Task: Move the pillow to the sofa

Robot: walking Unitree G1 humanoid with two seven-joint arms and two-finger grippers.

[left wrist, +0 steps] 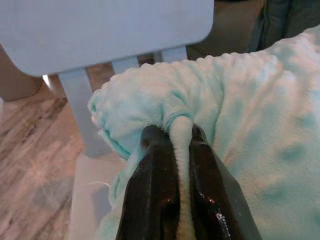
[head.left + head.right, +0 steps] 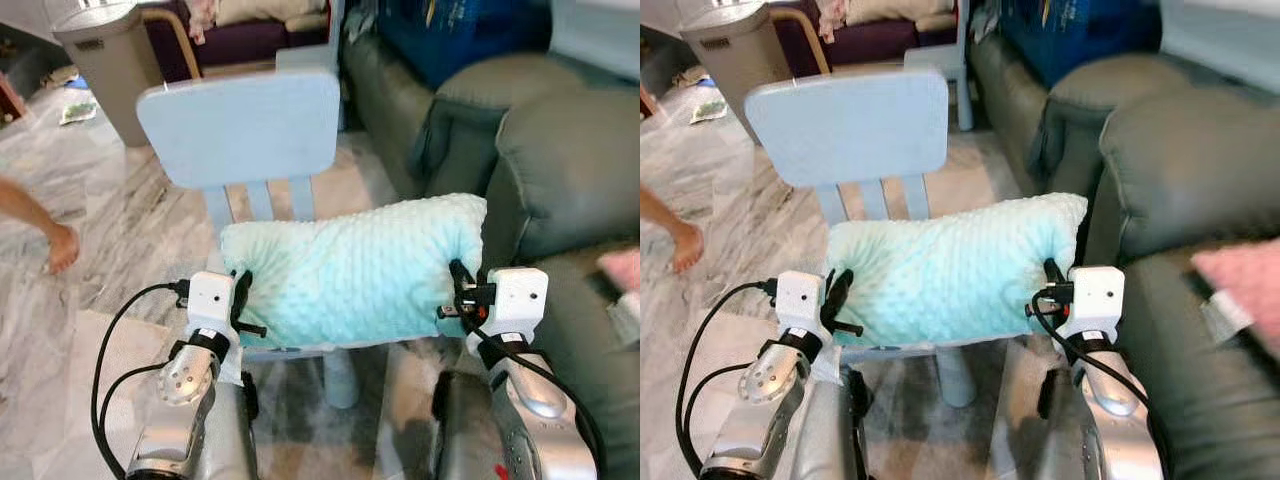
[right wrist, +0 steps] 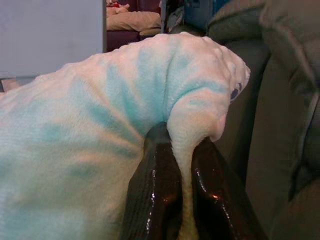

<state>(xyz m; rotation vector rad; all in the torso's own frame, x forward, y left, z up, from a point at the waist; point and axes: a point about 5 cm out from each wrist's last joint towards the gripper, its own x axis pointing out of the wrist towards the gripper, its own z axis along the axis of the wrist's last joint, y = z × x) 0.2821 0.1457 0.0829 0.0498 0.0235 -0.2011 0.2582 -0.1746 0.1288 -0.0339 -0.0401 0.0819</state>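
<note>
The left claw (image 1: 172, 140) and right claw (image 3: 182, 137) are each pinched tight on an end fold of the mint pillow (image 2: 355, 270). The pillow is held up above the pale blue chair (image 2: 240, 125), its long axis running nine to three o'clock. The grey sofa (image 2: 570, 170) stands just beside it at three o'clock.

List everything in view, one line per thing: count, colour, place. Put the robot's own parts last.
pillow: one, mint green with a dotted texture, held up above the chair seat, pinched at both ends.
chair: one, pale blue, directly ahead, its backrest behind the pillow.
sofa: one, grey-green, to the right of the chair.
bin: one, grey-beige, far left on the marble floor.
pink cloth: one, on the sofa at the right edge.
blue box: one, at the far end of the sofa.
person's foot: one, on the floor at the left edge.
left gripper: one, black fingers, shut on the pillow's left end.
right gripper: one, black fingers, shut on the pillow's right end.
</note>
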